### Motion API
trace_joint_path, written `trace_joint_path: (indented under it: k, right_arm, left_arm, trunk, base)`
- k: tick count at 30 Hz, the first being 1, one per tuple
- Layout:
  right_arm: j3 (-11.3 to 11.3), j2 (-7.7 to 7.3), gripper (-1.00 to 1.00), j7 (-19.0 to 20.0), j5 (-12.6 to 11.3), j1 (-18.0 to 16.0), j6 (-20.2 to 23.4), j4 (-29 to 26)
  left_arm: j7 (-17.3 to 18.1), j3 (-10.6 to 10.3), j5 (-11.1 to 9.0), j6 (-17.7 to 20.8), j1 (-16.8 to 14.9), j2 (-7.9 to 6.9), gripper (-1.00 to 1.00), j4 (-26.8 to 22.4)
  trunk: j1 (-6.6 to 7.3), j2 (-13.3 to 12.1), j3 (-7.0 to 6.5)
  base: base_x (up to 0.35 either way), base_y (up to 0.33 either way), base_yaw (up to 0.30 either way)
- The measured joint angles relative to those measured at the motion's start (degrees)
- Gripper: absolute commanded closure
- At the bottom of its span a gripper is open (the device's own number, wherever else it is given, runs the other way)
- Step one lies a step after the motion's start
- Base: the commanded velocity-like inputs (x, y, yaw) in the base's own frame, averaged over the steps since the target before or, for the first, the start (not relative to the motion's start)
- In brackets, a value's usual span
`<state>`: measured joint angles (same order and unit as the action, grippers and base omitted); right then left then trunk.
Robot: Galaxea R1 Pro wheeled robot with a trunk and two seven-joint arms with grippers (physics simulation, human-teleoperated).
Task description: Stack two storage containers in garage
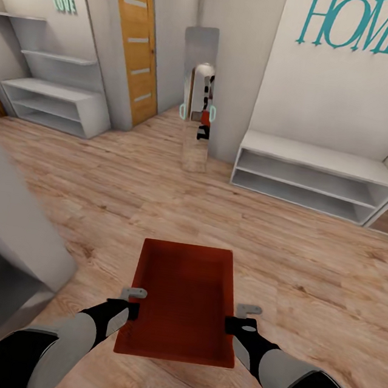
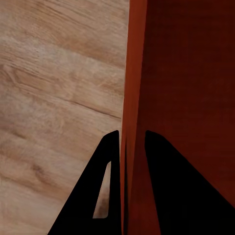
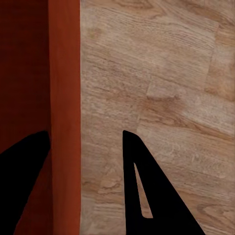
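The head camera looks forward and down over a bin (image 1: 183,297) and plank floor (image 1: 307,264); 2 wrist cameras peer closely down the bin's opposite walls, sharing that floor.

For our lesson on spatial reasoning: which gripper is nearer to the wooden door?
Left. The left gripper grips the storage container on the side toward the wooden door; the right gripper holds the opposite wall.
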<state>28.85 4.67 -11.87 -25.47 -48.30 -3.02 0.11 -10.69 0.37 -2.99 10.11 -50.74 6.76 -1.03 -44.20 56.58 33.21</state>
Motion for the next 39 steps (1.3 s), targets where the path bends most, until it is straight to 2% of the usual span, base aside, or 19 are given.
trace_joint_path:
  k: [14,26,39]
  right_arm:
    - [0.0,0.06,1.0,0.0,0.0,0.0,0.0,0.0]
    - [0.0,-0.01,1.0,0.0,0.0,0.0,0.0,0.0]
    - [0.0,-0.02,1.0,0.0,0.0,0.0,0.0,0.0]
  left_arm:
    - [0.0,0.0,0.0,0.0,0.0,0.0,1.0,0.0]
    - [0.0,0.0,0.1,0.0,0.0,-0.01,1.0,0.0]
    - [0.0,0.0,0.1,0.0,0.0,0.0,1.0,0.0]
  trunk:
    - [0.0,0.0,0.0]
    - [0.0,0.0,0.34]
    - [0.0,0.0,0.4]
  base:
    - [0.322,0.0,0.003]
    - [0.322,0.0,0.236]
    - [0.322,0.0,0.021]
